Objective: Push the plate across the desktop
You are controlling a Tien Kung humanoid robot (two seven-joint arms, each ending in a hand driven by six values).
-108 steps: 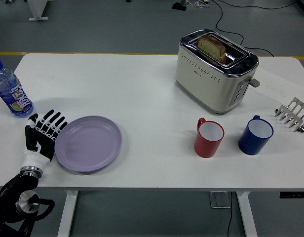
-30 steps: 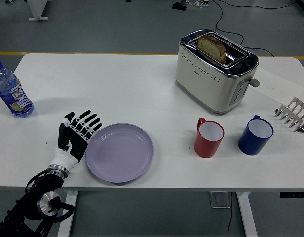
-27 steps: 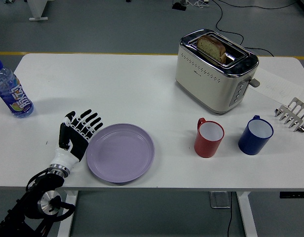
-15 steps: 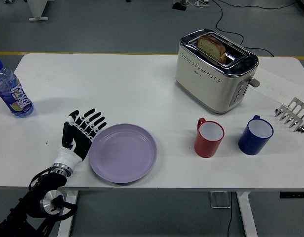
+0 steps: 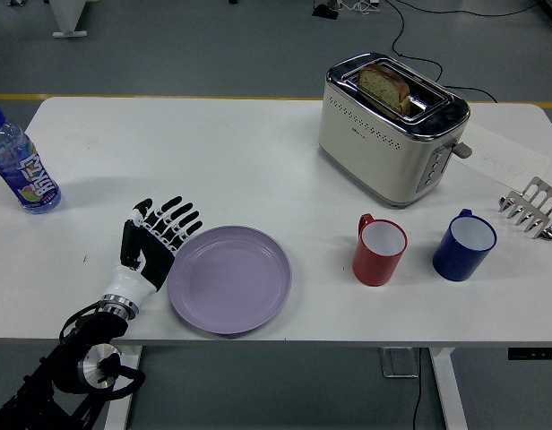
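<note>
- The left hand reaches in from the near left corner and is low over the white desk, palm tilted up
- Its fingers are spread and stretched out, gripping nothing; their right side sits against the left rim of the plate
- The plate, pale purple and round, rests flat near the desk's near edge, left of centre, with nothing on it
- A red mug stands upright to the right of the plate, well apart from it, handle turned to the far left
- A blue mug stands just right of the red one, the two not touching
- A cream and chrome toaster sits at the far right of centre with a slice of bread standing up out of one slot
- A metal toast rack lies near the right edge, with a sheet of paper on the far side of it
- A blue-capped bottle stands upright at the left edge, well apart from the hand
</note>
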